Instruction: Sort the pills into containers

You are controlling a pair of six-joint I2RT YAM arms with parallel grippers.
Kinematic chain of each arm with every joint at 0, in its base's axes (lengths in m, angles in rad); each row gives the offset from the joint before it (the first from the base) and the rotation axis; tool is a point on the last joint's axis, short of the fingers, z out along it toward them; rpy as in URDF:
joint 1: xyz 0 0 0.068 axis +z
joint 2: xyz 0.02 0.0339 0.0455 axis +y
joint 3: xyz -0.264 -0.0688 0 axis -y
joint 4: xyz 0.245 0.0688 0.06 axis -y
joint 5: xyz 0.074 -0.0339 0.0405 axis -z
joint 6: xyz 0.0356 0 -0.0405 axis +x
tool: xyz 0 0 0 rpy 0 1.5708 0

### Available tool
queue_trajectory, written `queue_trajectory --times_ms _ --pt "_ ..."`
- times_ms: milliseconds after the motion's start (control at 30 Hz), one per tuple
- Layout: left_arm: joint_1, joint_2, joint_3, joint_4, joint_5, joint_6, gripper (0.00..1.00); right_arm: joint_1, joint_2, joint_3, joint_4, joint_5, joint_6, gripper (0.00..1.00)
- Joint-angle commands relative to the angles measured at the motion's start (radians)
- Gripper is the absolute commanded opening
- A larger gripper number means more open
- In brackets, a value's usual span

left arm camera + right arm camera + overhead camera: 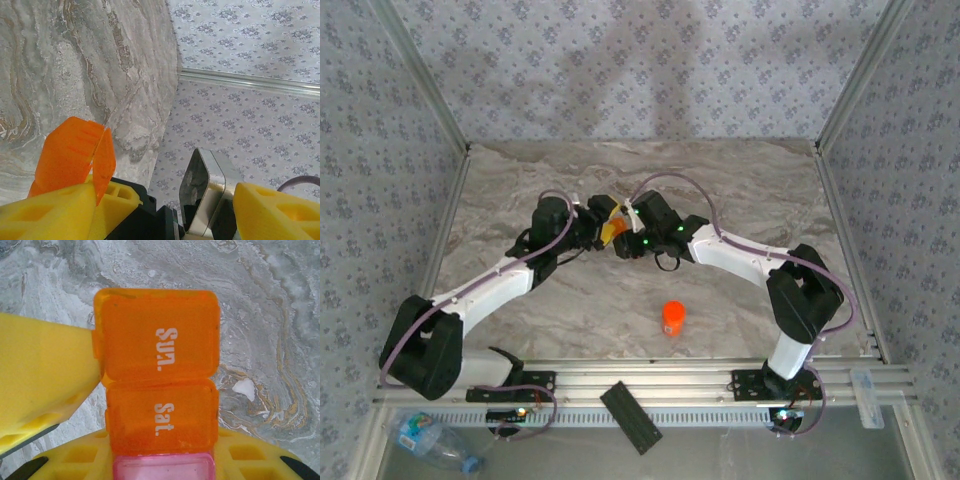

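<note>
meeting over the middle of a grey-veined marble table [720, 190], two white arms share one translucent pill organiser [160, 365]: two boxy orange compartments with rounded corners, lettered "sun." and "sat.", and one pink compartment joined below. the right gripper [164, 452] is clenched on the strip. the left gripper [165, 200] stands released, jaws wide, one blunt yellow finger [45, 375] touching the edge of the "sun." lid. one small orange cylindrical pill bottle [673, 318] stands upright nearer the bases, well apart. one flat black bar [630, 415] lies on the rail.
</note>
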Motion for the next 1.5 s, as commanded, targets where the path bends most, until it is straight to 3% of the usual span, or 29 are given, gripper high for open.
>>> queue_trajectory --times_ms 0,233,400,467,667,833,1467 --pt "-0.016 -0.097 0.070 -0.007 0.008 0.054 0.74 0.009 0.038 0.002 -0.037 -0.025 -0.018 0.39" --pt "0.119 -0.225 0.039 -0.355 -0.172 0.239 0.82 -0.021 0.032 0.058 -0.154 -0.067 -0.131 0.41" --pt "0.244 -0.274 -0.032 -0.416 -0.178 0.254 0.85 -0.048 0.076 0.164 -0.289 -0.168 -0.290 0.43" --pt "0.274 -0.278 -0.049 -0.425 -0.170 0.258 0.86 -0.045 0.106 0.220 -0.356 -0.141 -0.400 0.44" --pt "0.291 -0.237 -0.038 -0.450 -0.161 0.288 0.93 -0.009 0.223 0.330 -0.522 -0.036 -0.628 0.44" --pt "0.291 -0.186 -0.018 -0.459 -0.144 0.302 0.95 0.006 0.333 0.401 -0.577 0.016 -0.719 0.44" --pt "0.317 -0.191 -0.048 -0.491 -0.203 0.271 0.98 0.106 0.511 0.519 -0.623 0.104 -0.792 0.53"
